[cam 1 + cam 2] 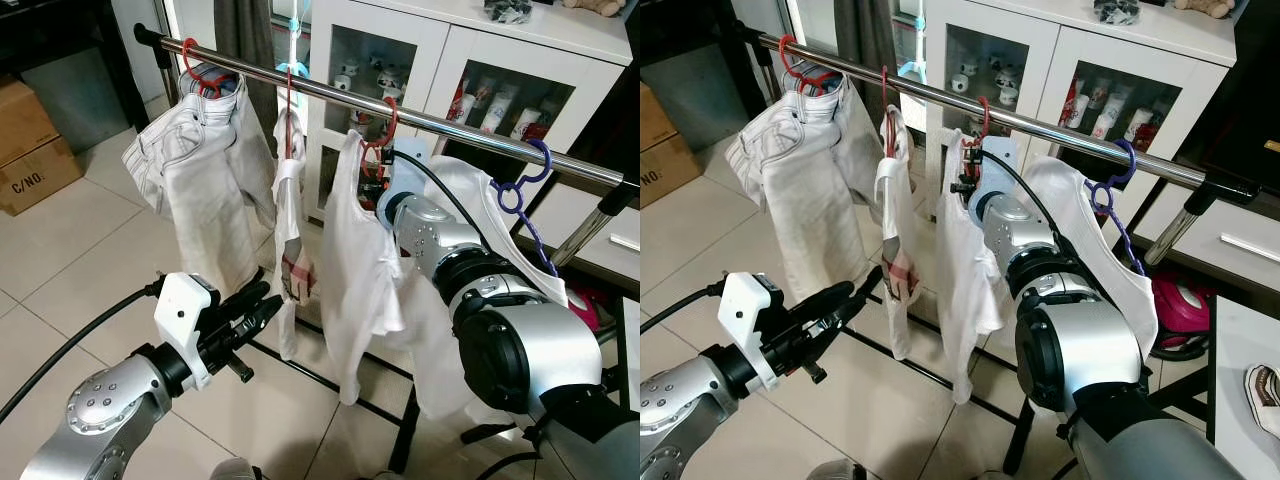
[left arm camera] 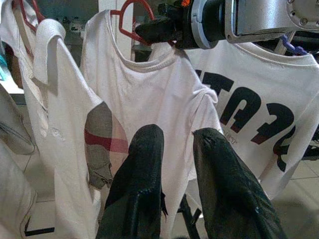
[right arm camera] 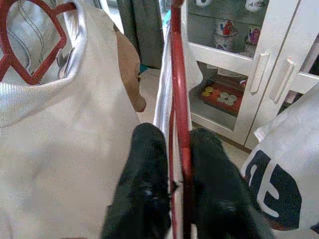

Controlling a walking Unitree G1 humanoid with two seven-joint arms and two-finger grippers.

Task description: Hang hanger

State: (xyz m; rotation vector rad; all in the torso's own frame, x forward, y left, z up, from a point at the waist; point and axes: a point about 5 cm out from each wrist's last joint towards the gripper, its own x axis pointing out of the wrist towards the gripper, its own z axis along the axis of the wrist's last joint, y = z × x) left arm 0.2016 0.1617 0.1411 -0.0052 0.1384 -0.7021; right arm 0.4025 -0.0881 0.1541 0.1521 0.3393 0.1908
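Observation:
A red hanger (image 1: 388, 118) carrying a white T-shirt (image 1: 355, 270) hooks over the metal rail (image 1: 450, 128) of a clothes rack. My right gripper (image 3: 174, 137) is shut on the hanger's red neck (image 3: 180, 99), just under the rail, and it also appears as the gripper (image 2: 149, 27) in the left wrist view. My left gripper (image 1: 268, 300) hovers low in front of the rack, open with nothing between its fingers (image 2: 144, 164), pointing at the shirts.
Pale denim shorts (image 1: 195, 160) and a narrow white garment (image 1: 290, 220) hang left of the T-shirt. A printed white shirt on a purple hanger (image 1: 525, 190) hangs right. Behind stands a white glass-door cabinet (image 1: 480, 60). A cardboard box (image 1: 30, 150) sits far left on the tiled floor.

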